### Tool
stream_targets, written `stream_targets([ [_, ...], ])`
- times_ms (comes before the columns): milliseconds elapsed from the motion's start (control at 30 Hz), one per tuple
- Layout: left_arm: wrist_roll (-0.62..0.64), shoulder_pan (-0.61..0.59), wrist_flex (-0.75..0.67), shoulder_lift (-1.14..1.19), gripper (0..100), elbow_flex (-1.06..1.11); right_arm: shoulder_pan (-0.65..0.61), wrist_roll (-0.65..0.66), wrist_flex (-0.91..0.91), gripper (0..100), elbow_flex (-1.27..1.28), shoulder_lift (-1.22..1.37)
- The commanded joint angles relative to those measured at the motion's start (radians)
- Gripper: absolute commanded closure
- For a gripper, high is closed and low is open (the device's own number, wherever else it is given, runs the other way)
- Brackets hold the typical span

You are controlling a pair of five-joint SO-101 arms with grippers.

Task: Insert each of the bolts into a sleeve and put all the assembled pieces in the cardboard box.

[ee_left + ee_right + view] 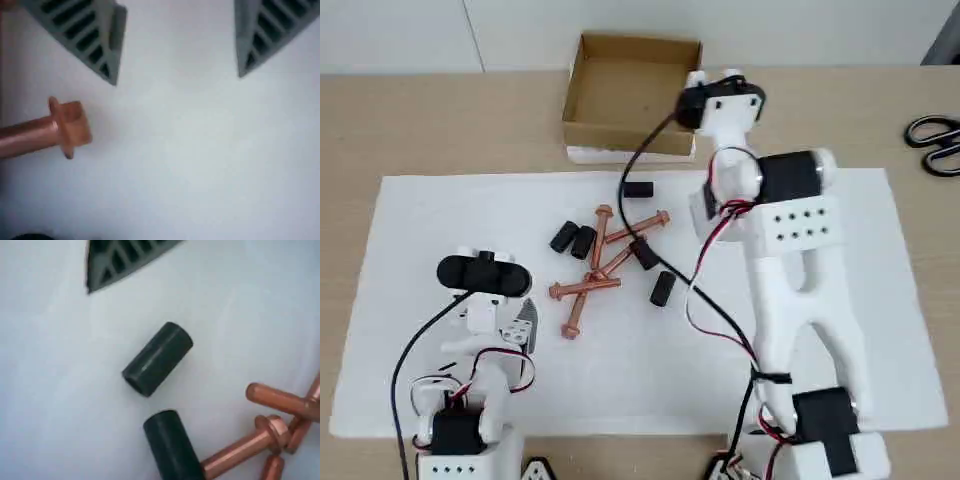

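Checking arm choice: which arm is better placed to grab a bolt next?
Left, likely: its open tool hangs low over the paper with a bolt head just beside it; the right arm looks onto a sleeve instead.

Wooden table (pixel 420 120), white sheet (pixel 420 220), cardboard box (pixel 620 135), scissors (pixel 935 140)

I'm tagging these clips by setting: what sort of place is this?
Probably a robotics lab or workshop bench. A small left arm and right arm stand at a table, and loose bolts and sleeves are laid out on a white mat near a cardboard box.
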Motion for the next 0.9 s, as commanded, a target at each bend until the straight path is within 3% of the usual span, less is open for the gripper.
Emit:
stream_targets([
  [0, -0.002, -0.006, -0.025, -0.011, 85, -0.004, -0.028, 0.002, 0.001, 76.4, -0.017, -0.001],
  [300, -0.002, -0.006, -0.025, -0.011, 85, -0.004, -0.163, 0.006, -0.059, 76.3, 0.172, 0.099],
  [867, -0.003, -0.006, -0.035, -0.011, 85, -0.002, -0.170, 0.000, -0.071, 76.4, 0.143, 0.280],
])
